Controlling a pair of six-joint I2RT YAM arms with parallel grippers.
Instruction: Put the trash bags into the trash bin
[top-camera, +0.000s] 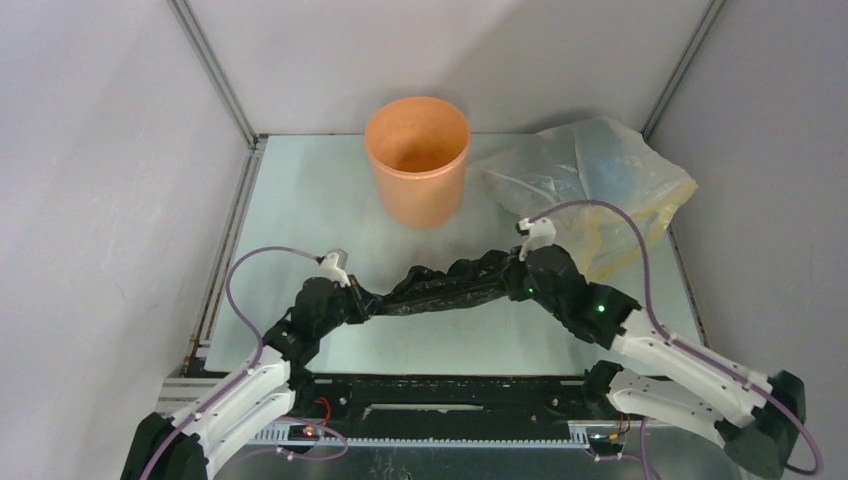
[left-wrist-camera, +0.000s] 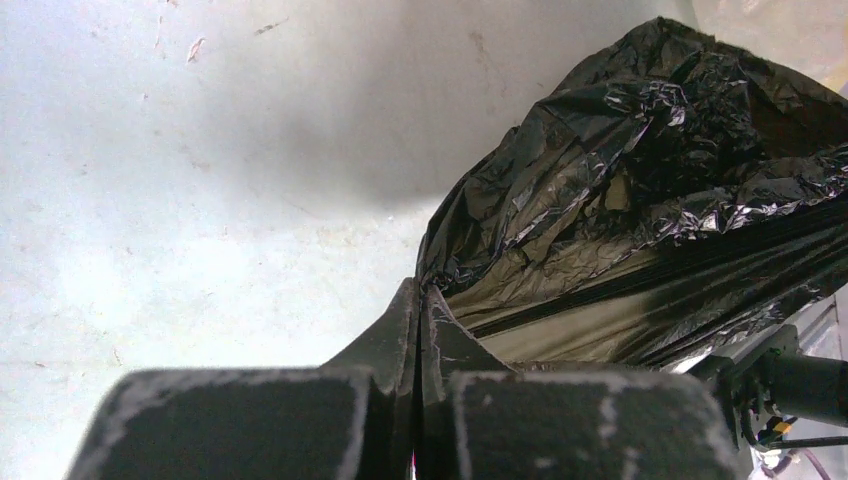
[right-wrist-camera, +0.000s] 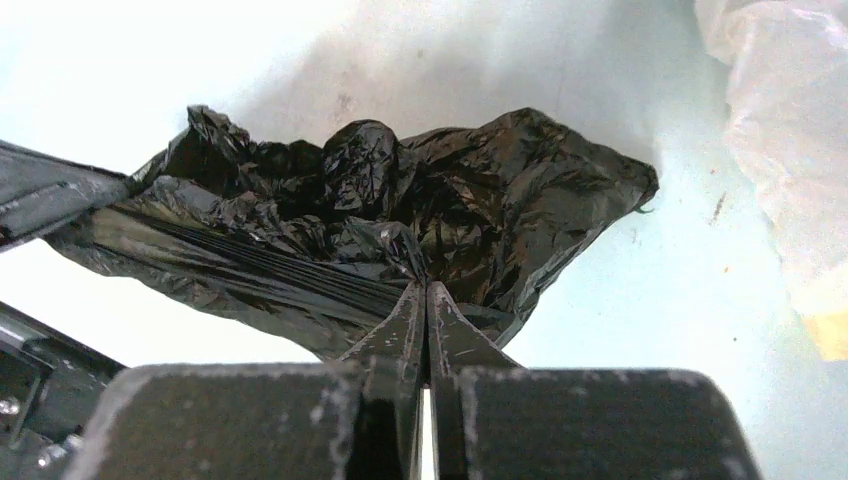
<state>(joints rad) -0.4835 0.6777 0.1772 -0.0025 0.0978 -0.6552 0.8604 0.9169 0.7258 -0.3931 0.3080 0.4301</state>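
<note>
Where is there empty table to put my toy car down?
The biggest bare patch of table is left of the orange bin, up to the table's left edge. A thinner strip lies between the black bag and the near edge. The far right is crowded by the yellowish bag.

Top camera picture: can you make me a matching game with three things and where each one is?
Things:
1. black bag
2. bin
3. yellowish bag

Places:
A. crumpled at the far right of the table
B. pinched between the left gripper and the right gripper
C. standing upright at the far middle

Pairs: 1-B, 2-C, 3-A
</note>
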